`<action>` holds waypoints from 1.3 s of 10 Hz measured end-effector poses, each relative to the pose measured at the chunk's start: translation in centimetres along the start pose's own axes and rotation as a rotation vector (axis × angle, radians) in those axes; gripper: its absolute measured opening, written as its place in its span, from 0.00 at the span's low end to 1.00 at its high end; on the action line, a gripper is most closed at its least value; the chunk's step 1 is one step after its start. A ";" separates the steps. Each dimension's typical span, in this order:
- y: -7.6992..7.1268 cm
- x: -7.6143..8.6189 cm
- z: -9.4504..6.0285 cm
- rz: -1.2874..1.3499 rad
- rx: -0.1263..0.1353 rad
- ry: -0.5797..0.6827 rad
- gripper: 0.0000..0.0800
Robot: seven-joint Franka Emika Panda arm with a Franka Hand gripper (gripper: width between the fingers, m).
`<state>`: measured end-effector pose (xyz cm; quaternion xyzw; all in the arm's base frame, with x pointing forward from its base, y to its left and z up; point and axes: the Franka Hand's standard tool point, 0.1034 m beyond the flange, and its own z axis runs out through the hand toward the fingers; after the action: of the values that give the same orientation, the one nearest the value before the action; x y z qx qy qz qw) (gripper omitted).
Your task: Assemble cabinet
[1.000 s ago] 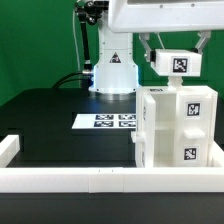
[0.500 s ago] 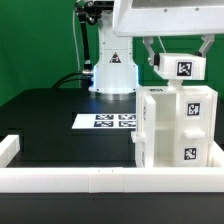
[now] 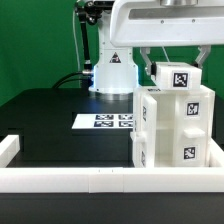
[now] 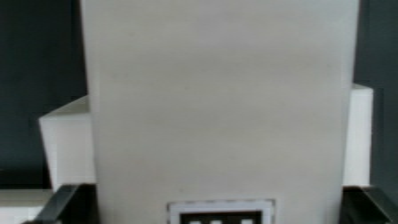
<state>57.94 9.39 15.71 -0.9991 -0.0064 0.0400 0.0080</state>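
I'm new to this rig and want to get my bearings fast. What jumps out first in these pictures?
The tool grips a tagged white block right above the tall white cabinet at the exterior view's right. Flat on the black table lies the marker board, toward the exterior view's left of the cabinet. A long white rail runs across the front; the wrist view is filled almost wholly by the block's plain white face.

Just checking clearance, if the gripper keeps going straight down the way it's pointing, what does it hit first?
The gripper points down, shut on the tagged white block. That block would meet the top of the cabinet first; it seems nearly touching already, though depth is unclear.
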 end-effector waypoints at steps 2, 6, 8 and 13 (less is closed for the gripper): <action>0.0 0.0 0.0 -0.001 0.000 0.001 0.69; 0.0 0.1 0.0 -0.001 0.000 0.005 0.70; 0.0 0.1 0.0 -0.001 0.000 0.004 0.81; 0.0 0.1 0.1 -0.001 0.000 0.003 0.81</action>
<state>57.99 9.40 15.59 -0.9992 -0.0069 0.0383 0.0080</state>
